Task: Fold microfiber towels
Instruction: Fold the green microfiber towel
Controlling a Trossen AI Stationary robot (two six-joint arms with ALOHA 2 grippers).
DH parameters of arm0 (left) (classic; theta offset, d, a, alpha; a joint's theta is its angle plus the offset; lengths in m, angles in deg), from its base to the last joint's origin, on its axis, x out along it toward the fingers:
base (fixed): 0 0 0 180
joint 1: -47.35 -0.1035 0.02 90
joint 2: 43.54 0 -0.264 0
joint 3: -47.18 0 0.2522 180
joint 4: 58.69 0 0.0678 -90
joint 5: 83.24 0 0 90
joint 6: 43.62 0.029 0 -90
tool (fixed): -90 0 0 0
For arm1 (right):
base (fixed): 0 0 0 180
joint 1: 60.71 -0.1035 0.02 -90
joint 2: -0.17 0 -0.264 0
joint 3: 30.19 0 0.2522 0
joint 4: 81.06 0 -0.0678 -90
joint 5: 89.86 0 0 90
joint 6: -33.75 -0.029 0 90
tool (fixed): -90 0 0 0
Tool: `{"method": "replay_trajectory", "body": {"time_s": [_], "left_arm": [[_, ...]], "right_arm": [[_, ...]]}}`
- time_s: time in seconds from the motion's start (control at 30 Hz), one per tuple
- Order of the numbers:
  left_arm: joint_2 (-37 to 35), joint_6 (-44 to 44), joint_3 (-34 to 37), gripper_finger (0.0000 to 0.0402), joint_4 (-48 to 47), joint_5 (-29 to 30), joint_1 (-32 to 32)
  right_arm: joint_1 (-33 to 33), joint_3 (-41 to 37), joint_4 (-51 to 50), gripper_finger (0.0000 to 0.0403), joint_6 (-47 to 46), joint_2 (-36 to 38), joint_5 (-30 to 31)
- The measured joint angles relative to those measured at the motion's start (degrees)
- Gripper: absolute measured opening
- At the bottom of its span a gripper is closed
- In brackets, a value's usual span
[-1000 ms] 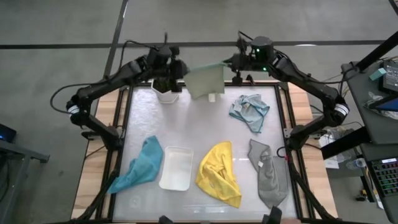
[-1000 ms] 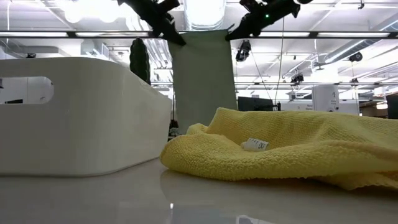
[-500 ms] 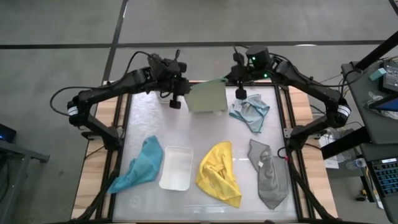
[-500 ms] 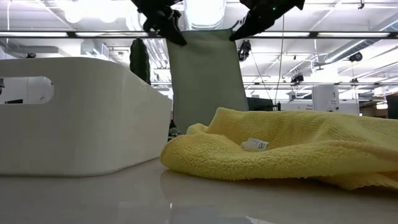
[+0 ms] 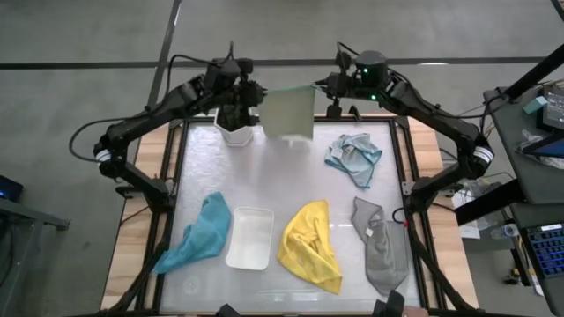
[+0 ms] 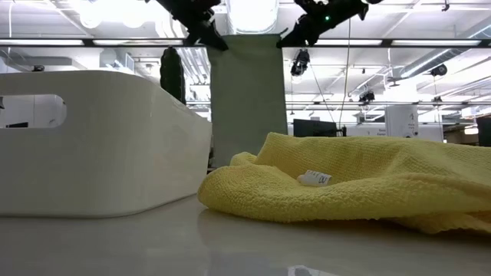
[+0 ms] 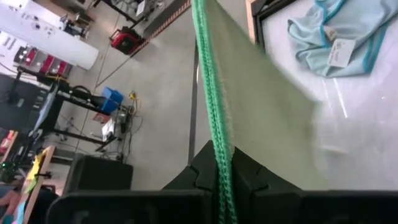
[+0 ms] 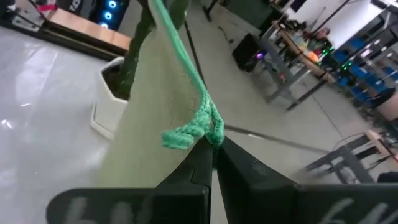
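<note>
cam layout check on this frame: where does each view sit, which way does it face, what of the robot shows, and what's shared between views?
High: above the table, straight down; both arms, left gripper and right gripper holding the pale green towel stretched between them.
Low: table height, level across; white tray, yellow towel, both grippers at top.
Left wrist: along its own fingers, shut on the towel's edge; light blue towel beyond.
Right wrist: its fingers pinch a corner; white planter beyond.
Shared: all four see the pale green towel.

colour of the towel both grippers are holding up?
Pale green towel, brighter green stitched edge; clearest in left wrist view.
</note>
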Motion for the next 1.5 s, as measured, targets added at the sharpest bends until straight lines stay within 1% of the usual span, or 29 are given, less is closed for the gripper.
{"method": "replay_trajectory", "body": {"time_s": [0.07,0.17,0.23,0.3,0.4,0.63,0.8,0.87,1.0,1.1,1.2,1.27,1.33,1.43,1.5], "left_arm": [[-0.52,-0.58,0.28,0.0,0.03,-0.1,0.53],[-1.46,-1.12,1.56,0.0,-2.19,-0.14,2.3],[-1.54,-3.33,2.72,0.0,-4.15,-0.32,3.86],[-1.54,-5.7,3.94,0.0,-6.35,-1.74,5.46],[-1.79,-10.06,6.75,0.0,-8.41,-4.67,8.62],[-1.87,-20.88,13.98,0.0,-8.61,-5.66,17.35],[-1.87,-24.36,19.62,0.0,-5.92,-5.99,22.59],[-1.87,-26.2,21.36,0.0,-4.08,-6.01,23.62],[-1.89,-26.35,24.25,0.0,-0.31,-6.24,24.07],[-1.16,-26.39,24.85,0.0,0.84,-6.38,23.66],[0.58,-26.29,25.29,0.0,2.32,-6.32,22.36],[2.51,-26.27,25.31,0.0,4.31,-6.32,21.24],[4.63,-26.24,25.38,0.0,5.24,-5.97,20.02],[7.94,-26.18,25.35,0.0,8.14,-4.28,17.98],[9.86,-26.07,25.35,0.0,10.03,-3.48,16.73]], "right_arm": [[-0.22,0.0,-1.04,0.0008,-0.5,0.68,-0.39],[-1.4,0.0,-6.3,0.0008,-2.13,1.05,-1.31],[-2.14,-0.08,-11.13,0.0008,-3.57,1.05,-3.14],[-3.2,-0.59,-15.52,0.0008,-5.06,1.05,-5.82],[-5.71,-1.57,-21.28,0.0008,-6.73,1.05,-9.32],[-14.15,-5.88,-27.34,0.0008,-11.71,1.12,-10.7],[-21.11,-11.05,-25.63,0.0008,-17.59,1.03,-10.82],[-23.53,-13.37,-23.59,0.0008,-21.12,0.99,-10.7],[-26.86,-18.05,-18.41,0.0008,-25.17,0.94,-10.61],[-26.97,-21.13,-14.81,0.0008,-28.91,0.94,-8.66],[-25.87,-23.74,-12.28,0.0008,-30.73,0.94,-2.28],[-24.64,-25.25,-11.69,0.0008,-31.78,0.94,0.56],[-23.24,-26.21,-10.79,0.0008,-32.27,0.94,1.69],[-21.3,-27.34,-10.46,0.0008,-32.58,0.94,1.84],[-20.22,-28.25,-9.22,0.0008,-32.58,0.94,3.23]]}}
